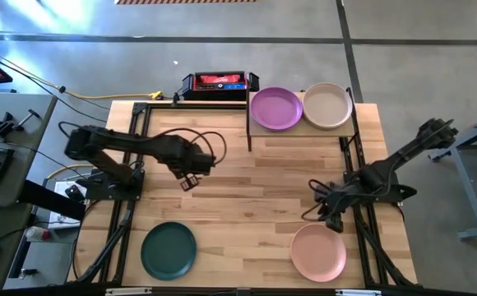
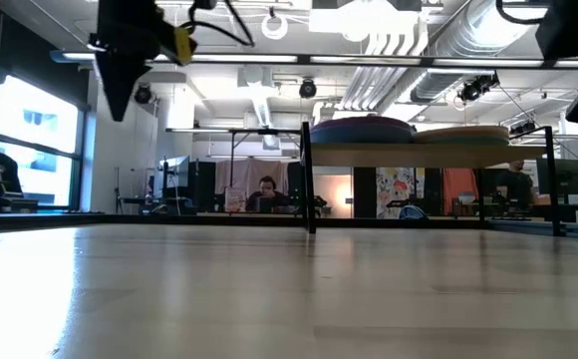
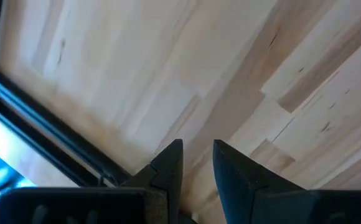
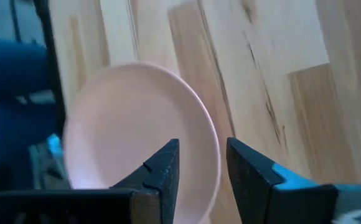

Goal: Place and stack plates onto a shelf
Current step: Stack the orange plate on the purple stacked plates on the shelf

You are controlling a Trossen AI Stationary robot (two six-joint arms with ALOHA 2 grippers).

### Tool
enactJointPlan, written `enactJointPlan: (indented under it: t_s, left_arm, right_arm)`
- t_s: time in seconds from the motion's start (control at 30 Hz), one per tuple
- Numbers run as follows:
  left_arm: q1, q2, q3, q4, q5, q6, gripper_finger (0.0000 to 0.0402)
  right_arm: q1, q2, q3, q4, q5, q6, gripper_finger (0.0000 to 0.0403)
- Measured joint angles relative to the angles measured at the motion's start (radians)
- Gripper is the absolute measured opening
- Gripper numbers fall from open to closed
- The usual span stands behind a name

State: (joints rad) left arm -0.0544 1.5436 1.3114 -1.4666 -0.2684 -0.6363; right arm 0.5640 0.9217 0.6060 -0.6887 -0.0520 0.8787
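Note:
A purple plate [image 1: 275, 108] and a cream plate [image 1: 327, 105] sit side by side on the raised shelf [image 1: 300, 131] at the table's far edge; the low view shows them too, the purple plate [image 2: 364, 129] and the cream plate [image 2: 468, 134]. A dark green plate [image 1: 169, 250] lies flat near the table's near left corner. A pink plate [image 1: 318, 252] lies flat near the near right corner. My right gripper [image 1: 334, 219] hovers open just beyond the pink plate's far rim [image 4: 213, 149], which shows between its fingers. My left gripper [image 1: 191, 178] hangs open, with a narrow gap, above bare wood [image 3: 196, 149], high in the low view [image 2: 120, 85].
A black and red box [image 1: 218, 84] stands behind the table, left of the shelf. Black frame rails [image 1: 131, 164] run along the table's left and right sides. Bare wood [image 1: 255, 197] lies between the two arms. People sit in the room far behind [image 2: 267, 189].

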Motion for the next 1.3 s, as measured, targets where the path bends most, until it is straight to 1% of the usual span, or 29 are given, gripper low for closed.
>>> enactJointPlan:
  t_s: [0.13,0.37,0.6,0.8,1.13,1.23,1.3]
  left_arm:
    - [0.000,-0.043,-0.060,0.002,0.019,-0.070,0.0076]
    - [0.000,-0.052,-0.103,0.007,0.024,-0.088,0.0076]
    - [0.002,-0.052,-0.105,0.031,0.023,-0.095,0.0076]
    - [0.002,-0.052,-0.105,0.053,0.023,-0.094,0.0076]
    - [0.002,-0.052,-0.105,0.055,0.023,-0.094,0.0076]
    - [0.002,-0.052,-0.105,0.057,0.023,-0.094,0.0076]
    - [0.002,-0.052,-0.105,0.059,0.023,-0.094,0.0076]
  right_arm:
    - [0.000,0.060,0.000,-0.002,-0.022,-0.079,0.0122]
    - [0.000,0.165,0.000,0.002,-0.028,-0.182,0.0133]
    - [0.000,0.266,0.000,0.033,-0.032,-0.200,0.0133]
    - [0.002,0.349,0.000,0.080,-0.073,-0.207,0.0133]
    - [0.045,0.469,0.002,0.092,-0.083,-0.199,0.0133]
    - [0.047,0.482,0.004,0.091,-0.086,-0.198,0.0120]
    - [0.046,0.481,0.004,0.088,-0.090,-0.198,0.0096]
